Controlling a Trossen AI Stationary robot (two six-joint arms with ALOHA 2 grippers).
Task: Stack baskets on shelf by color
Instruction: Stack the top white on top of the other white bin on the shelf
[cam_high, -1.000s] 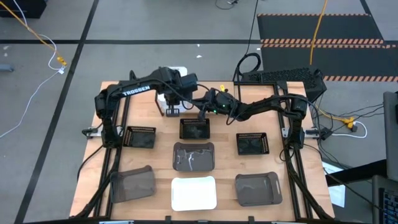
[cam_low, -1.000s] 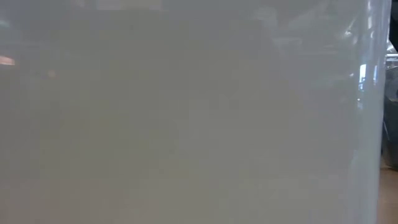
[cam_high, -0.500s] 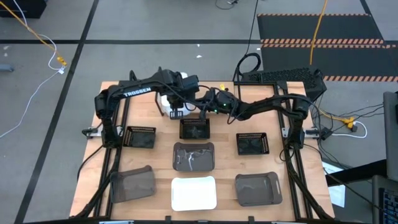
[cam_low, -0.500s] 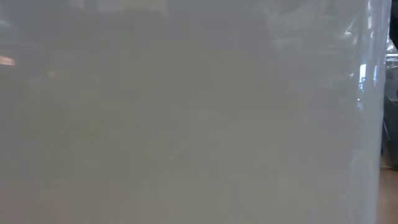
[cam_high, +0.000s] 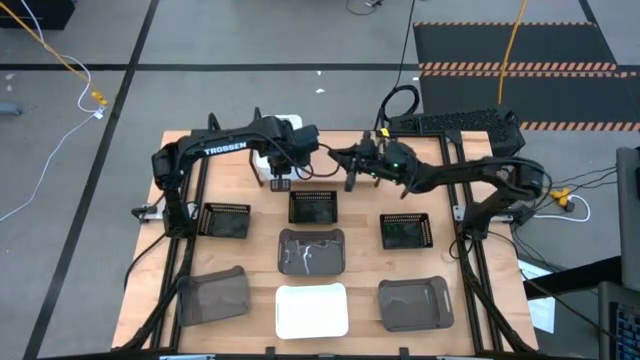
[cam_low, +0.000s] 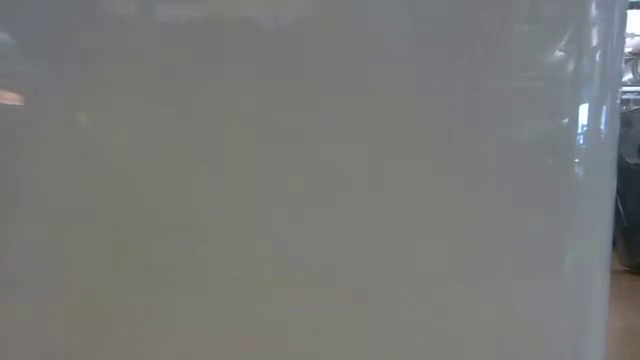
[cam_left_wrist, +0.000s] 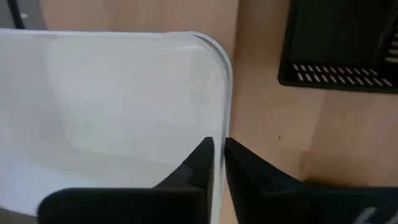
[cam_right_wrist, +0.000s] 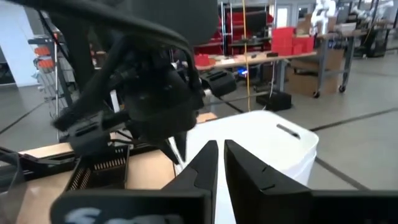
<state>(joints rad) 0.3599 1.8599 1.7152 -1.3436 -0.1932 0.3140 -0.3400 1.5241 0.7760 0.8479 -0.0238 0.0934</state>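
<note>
My left gripper (cam_high: 281, 170) is at the table's far middle, shut on a white basket (cam_high: 284, 126), which also shows in the left wrist view (cam_left_wrist: 124, 99). My right gripper (cam_high: 352, 172) hovers to its right with shut fingers, holding nothing; the right wrist view shows this gripper (cam_right_wrist: 221, 155) facing the white basket (cam_right_wrist: 261, 143). On the table rest three black mesh baskets (cam_high: 313, 206), three translucent grey baskets (cam_high: 311, 250) and another white basket (cam_high: 311, 311). I cannot make out the shelf beneath the arms. My left gripper pinches the white basket's side wall (cam_left_wrist: 221, 134) near a rounded corner, one finger (cam_left_wrist: 200, 163) inside the basket and one outside. The fingers come from above, pointing down. Whether the basket is lifted clear, I cannot tell.
The black frame rails (cam_high: 196, 190) run along both sides of the table. A pale surface close to the lens (cam_low: 300, 180) fills the low view and hides the table there. Bare wood (cam_high: 410, 190) lies right of the middle black basket.
My right arm has drawn back from over the middle black basket toward the table's right and far side, its gripper now apart from the left one. My left gripper has stayed on the white basket with little movement.
</note>
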